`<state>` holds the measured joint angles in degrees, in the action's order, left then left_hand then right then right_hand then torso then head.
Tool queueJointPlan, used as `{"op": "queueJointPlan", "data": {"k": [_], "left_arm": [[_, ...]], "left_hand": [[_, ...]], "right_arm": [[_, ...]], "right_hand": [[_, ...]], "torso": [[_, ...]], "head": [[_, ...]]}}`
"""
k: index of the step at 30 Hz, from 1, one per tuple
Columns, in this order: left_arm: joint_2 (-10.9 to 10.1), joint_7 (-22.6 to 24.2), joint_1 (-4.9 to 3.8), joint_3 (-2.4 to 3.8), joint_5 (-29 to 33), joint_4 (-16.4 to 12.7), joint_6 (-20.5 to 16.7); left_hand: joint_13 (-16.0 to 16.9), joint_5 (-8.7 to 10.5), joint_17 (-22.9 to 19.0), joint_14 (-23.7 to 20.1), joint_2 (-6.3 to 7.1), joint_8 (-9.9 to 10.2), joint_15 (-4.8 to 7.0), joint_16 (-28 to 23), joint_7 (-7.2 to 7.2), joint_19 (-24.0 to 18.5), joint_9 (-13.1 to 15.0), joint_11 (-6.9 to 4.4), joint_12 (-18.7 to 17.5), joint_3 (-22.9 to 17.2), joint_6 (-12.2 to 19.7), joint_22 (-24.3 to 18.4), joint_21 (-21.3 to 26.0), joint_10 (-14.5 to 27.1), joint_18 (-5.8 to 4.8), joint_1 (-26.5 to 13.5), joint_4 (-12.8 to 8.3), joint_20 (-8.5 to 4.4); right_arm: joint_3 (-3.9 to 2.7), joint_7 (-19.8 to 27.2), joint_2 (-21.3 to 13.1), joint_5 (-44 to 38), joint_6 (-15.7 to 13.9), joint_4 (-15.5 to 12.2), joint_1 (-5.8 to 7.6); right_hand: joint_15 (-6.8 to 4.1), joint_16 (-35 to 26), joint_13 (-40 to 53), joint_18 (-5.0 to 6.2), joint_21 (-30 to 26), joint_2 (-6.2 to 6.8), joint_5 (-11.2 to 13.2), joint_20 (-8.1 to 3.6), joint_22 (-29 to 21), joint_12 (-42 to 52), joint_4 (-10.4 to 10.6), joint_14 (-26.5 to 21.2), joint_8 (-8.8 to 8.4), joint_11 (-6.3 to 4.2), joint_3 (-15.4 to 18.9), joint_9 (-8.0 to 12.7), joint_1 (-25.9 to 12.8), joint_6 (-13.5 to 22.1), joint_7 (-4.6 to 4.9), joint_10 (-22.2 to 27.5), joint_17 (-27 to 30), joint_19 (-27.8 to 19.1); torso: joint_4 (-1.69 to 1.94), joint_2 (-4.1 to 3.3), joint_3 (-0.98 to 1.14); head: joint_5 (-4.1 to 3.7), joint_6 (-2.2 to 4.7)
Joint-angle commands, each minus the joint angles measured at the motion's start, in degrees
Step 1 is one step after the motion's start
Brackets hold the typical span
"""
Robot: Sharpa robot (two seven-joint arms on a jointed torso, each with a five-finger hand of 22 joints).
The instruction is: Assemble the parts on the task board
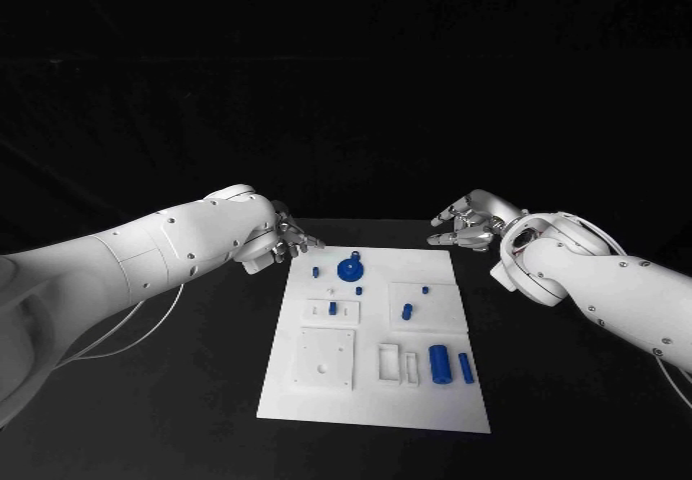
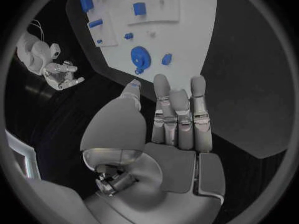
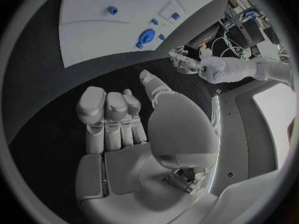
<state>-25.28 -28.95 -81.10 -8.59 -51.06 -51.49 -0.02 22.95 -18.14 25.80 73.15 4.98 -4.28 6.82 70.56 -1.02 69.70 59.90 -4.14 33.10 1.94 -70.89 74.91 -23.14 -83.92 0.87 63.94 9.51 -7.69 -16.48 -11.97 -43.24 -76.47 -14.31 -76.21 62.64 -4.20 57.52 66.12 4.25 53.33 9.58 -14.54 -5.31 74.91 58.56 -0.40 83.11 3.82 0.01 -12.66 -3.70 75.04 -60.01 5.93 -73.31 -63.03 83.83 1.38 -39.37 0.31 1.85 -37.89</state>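
Note:
The white task board (image 1: 415, 266) lies in the middle of the black table. A round blue part (image 1: 351, 268) sits near its far edge, with small blue parts (image 1: 316, 270) around it. Two blue cylinders (image 1: 438, 364) lie toward the near right. My left hand (image 1: 281, 243) hovers off the board's far left corner, fingers bent, thumb apart, holding nothing. My right hand (image 1: 464, 228) hangs off the far right corner, also empty. The left wrist view shows the left hand (image 2: 174, 119) short of the round part (image 2: 141, 58). The right wrist view shows the right hand (image 3: 124, 124) short of the round part (image 3: 146, 36).
Raised white blocks stand on the board: a square plate (image 1: 326, 357) at the near left and small sockets (image 1: 389, 362) beside it. Black table surface (image 1: 188, 400) surrounds the board on all sides. A thin cable (image 1: 123, 335) runs under my left arm.

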Motion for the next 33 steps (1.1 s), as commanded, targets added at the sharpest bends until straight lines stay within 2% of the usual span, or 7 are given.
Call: {"op": "queueJointPlan", "data": {"k": [1, 2, 3, 8, 15, 22, 33], "left_arm": [[1.2, 2.7, -0.13, -0.02, -0.5, 2.2, 3.8], [1.4, 2.8, -0.13, -0.03, -0.6, 2.6, 4.2], [1.9, 2.9, -0.14, -0.08, -0.8, 3.5, 5.1], [3.1, 3.4, -0.09, -0.26, -1.1, 5.9, 7.8], [4.3, 4.1, 0.15, -0.57, -1.3, 8.3, 10.9], [4.5, 4.3, 0.23, -0.64, -1.3, 9.1, 12.1], [4.6, 4.3, 0.25, -0.65, -1.1, 9.1, 13.4]], "left_hand": [[0.1, -0.28, -0.6, -0.7, -0.78, -0.2, -0.10, 0.4, 0.38, -0.5, -3.7, 0.48, -0.4, 0.2, 1.2, 1.1, 0.5, 0.3, -0.87, 0.0, -0.5, 0.15], [0.1, -0.27, -0.7, -0.7, -0.83, -0.1, -0.12, 0.4, 0.46, -0.5, -4.2, 0.54, -0.5, 0.2, 1.5, 1.1, 0.5, 0.4, -0.87, 0.0, -0.6, 0.17], [0.2, -0.29, -1.0, -0.9, -1.08, -0.4, -0.22, 0.6, 0.62, -0.6, -7.4, 0.67, -0.6, 0.4, 1.7, 1.1, 0.7, 0.5, -0.87, -0.1, -0.9, 0.27], [0.1, -0.39, -1.8, -1.4, -1.61, -1.1, -0.43, 0.8, 1.08, -0.7, -11.9, 0.91, -0.8, 0.7, 2.7, 1.1, 1.1, 0.8, -0.87, -0.3, -1.8, 0.44], [0.0, -3.25, -3.1, -2.2, -2.49, -2.8, -0.73, 1.3, 1.57, -0.9, -19.1, 1.19, -1.0, 1.7, 4.2, 1.1, 1.9, 1.6, -0.87, -0.4, -3.5, 0.71], [0.0, -3.77, -3.4, -2.4, -2.50, -3.8, -0.78, 1.7, 1.62, -0.9, -20.8, 1.23, -0.8, 1.8, 4.6, 1.1, 2.1, 1.8, -0.87, -0.5, -3.5, 0.76], [-0.1, -3.08, -3.7, -2.5, -1.28, -4.2, -0.83, 1.7, 1.71, -0.9, -21.4, 1.30, -0.8, 0.9, 4.7, 1.1, 2.2, 1.8, -0.87, -1.0, -1.8, 0.80]], "right_arm": [[-0.06, 0.3, 0.1, -0.2, 0.0, -0.3, -0.03], [-0.07, 0.3, 0.1, -0.2, 0.0, -0.3, -0.03], [-0.11, 0.2, 0.0, -0.2, 0.0, -0.4, -0.03], [-0.36, 0.2, 0.0, -0.2, 0.0, -0.7, -0.01], [-0.97, 0.1, 0.0, -0.2, 0.0, -1.0, 0.00], [-1.21, 0.1, 0.0, -0.2, 0.0, -0.9, 0.00], [-1.32, 0.1, 0.1, -0.2, -0.1, -0.8, 0.00]], "right_hand": [[0.16, -0.2, 0.0, 0.69, -0.3, -0.10, -0.2, 0.24, 6.6, -0.1, 0.3, -0.1, -0.27, -0.11, -0.1, 0.1, -0.5, 0.0, 0.16, 0.2, 0.0, 2.0], [0.16, -0.2, 0.0, 0.69, -0.3, -0.10, -0.2, 0.24, 6.6, -0.1, 0.3, -0.1, -0.27, -0.11, -0.1, 0.1, -0.5, 0.0, 0.16, 0.2, 0.0, 2.0], [0.17, -0.2, 0.0, 0.69, -0.3, -0.05, -0.2, 0.24, 6.6, -0.1, 0.3, 0.0, -0.29, -0.09, -0.1, 0.1, -0.6, 0.1, 0.20, 0.2, 0.0, 2.0], [0.17, -0.2, 0.0, 0.69, -0.3, -0.05, -0.2, 0.24, 6.6, -0.1, 0.3, 0.0, -0.29, -0.09, -0.1, 0.1, -0.6, 0.1, 0.20, 0.2, 0.0, 2.0], [0.18, -0.2, -0.1, 0.69, -0.2, 0.00, -0.3, 0.26, 6.6, -0.1, 0.4, -0.1, -0.30, -0.07, -0.1, 0.1, -0.6, 0.3, 0.25, 0.3, 0.0, 2.0], [0.20, -0.2, -0.1, 0.70, -0.3, 0.04, -0.4, 0.27, 6.6, -0.2, 0.4, -0.1, -0.28, -0.06, 0.0, 0.1, -0.6, 0.4, 0.27, 0.3, 0.0, 2.0], [0.20, -0.2, -0.1, 0.71, -0.3, -0.01, -0.5, 0.28, 6.6, -0.1, 0.5, -0.1, -0.26, -0.06, 0.1, 0.1, -0.6, 0.4, 0.25, 0.3, 0.0, 2.0]], "torso": [[-0.19, -0.93, 0.06], [-0.21, -1.00, 0.07], [-0.22, -1.19, 0.08], [-0.27, -1.74, 0.12], [-0.38, -2.63, 0.16], [-0.39, -2.88, 0.31], [-0.44, -2.84, 0.25]], "head": [[0.02, 0.52], [0.02, 0.59], [0.00, 0.73], [-0.09, 1.07], [-0.12, 1.67], [-0.06, 1.69], [0.02, 1.66]]}}
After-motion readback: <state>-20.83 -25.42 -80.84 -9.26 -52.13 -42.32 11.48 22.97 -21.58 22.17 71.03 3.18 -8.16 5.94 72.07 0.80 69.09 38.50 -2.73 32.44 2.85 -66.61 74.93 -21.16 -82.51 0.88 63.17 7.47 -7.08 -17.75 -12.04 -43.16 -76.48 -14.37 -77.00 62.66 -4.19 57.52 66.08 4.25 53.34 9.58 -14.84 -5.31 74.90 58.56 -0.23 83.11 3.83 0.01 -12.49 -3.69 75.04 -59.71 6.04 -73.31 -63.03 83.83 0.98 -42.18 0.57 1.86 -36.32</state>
